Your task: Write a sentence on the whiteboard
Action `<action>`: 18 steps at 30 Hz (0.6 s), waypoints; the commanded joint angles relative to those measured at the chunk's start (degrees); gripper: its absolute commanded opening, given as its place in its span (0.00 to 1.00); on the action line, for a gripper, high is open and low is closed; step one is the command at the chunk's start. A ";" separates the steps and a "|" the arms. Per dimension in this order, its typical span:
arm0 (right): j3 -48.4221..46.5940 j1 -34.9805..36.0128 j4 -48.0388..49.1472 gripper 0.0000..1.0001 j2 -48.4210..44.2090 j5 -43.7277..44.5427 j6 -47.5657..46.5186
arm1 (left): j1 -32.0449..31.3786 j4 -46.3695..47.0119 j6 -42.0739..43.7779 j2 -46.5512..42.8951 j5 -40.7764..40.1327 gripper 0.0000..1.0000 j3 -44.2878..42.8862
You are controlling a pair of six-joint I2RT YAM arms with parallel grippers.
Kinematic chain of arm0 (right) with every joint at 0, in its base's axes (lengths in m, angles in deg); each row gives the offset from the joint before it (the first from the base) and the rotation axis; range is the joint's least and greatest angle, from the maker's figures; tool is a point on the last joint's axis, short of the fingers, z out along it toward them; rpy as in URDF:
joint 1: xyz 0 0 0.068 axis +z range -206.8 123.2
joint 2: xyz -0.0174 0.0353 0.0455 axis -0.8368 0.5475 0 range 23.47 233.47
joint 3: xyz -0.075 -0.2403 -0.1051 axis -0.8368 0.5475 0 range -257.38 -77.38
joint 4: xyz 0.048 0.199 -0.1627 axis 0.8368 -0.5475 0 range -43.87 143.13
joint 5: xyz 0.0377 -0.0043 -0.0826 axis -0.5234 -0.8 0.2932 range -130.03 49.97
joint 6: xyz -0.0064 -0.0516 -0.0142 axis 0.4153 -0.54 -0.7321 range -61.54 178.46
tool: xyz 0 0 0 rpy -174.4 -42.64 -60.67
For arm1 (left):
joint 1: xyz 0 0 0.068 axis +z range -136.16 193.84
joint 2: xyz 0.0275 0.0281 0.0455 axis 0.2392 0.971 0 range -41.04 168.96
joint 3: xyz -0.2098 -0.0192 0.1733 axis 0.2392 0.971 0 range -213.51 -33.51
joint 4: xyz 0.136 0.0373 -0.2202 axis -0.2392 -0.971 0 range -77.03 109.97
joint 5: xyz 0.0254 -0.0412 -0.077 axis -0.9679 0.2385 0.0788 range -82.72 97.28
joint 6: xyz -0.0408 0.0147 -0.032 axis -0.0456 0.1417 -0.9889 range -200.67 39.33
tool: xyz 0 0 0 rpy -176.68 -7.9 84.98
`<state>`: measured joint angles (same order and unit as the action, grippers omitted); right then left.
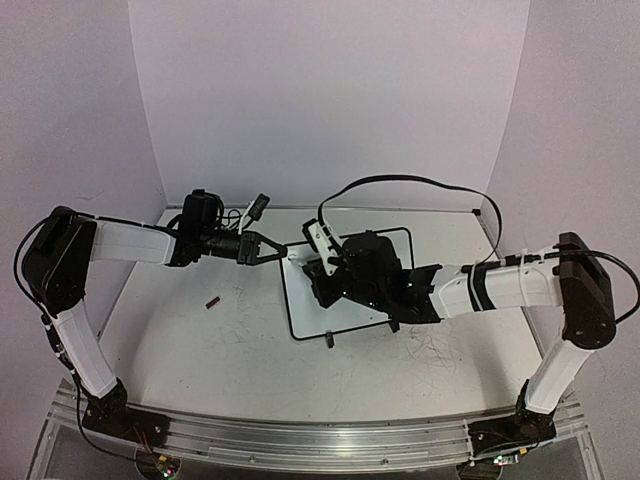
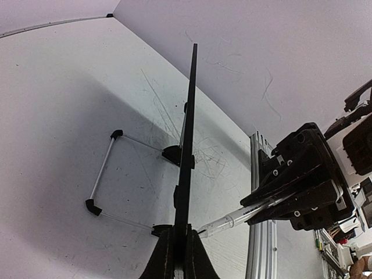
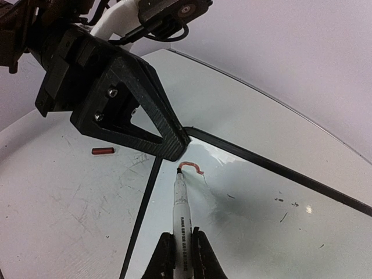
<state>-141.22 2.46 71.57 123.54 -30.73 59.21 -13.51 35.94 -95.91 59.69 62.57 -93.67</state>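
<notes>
The whiteboard (image 1: 305, 300) lies at the middle of the surface (image 1: 200, 345), its far left corner pinched by the left hand (image 1: 283, 251), while the right hand (image 3: 182, 247) pinches a marker (image 3: 181, 212) whose tip touches the sentence (image 3: 192, 167), only one short red stroke.

— We look down from high behind the near edge, over the whole table (image 1: 200, 350), far off. And the wrists?
— Close in. Our left one sights edge-on along the whiteboard (image 2: 187, 145); our right one faces its front. All three share that board.
</notes>
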 commanded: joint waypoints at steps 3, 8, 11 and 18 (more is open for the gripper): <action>1.02 0.00 -0.77 0.00 -1.37 0.99 0.82 | -0.48 0.24 0.25 -0.81 -1.35 0.00 -0.32; 1.68 0.00 -0.77 0.00 -2.00 2.81 1.03 | -0.51 0.20 0.30 -0.84 -1.36 0.00 -0.31; 1.95 0.02 -0.77 0.00 -2.31 3.85 1.09 | -0.47 0.20 0.30 -0.88 -1.33 0.00 -0.33; 2.61 0.00 -0.77 0.00 -3.00 5.14 1.24 | -0.51 0.20 0.30 -0.86 -1.33 0.00 -0.26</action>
<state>-139.58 2.77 71.54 122.64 -29.27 59.81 -13.51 35.96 -95.89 59.69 62.54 -93.67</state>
